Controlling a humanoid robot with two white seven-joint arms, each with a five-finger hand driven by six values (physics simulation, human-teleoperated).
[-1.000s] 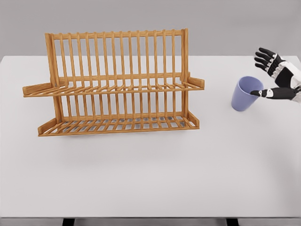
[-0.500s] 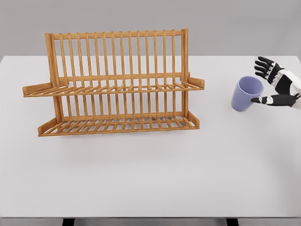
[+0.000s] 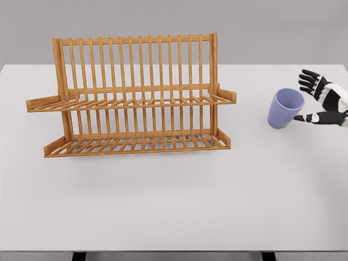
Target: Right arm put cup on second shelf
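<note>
On the table, the cup stood upright, well to the right of the rack. Beside it hovered the right hand, fingers spread apart and gripping nothing, the thumb just short of the cup's side. Nothing was done yet, I judged: grasping, carrying and setting the cup on the second shelf all remained.

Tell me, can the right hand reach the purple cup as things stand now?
Probably yes. The right hand is open just right of the cup, thumb pointing at its side, apart from it. Nothing lies between them on the table.
</note>
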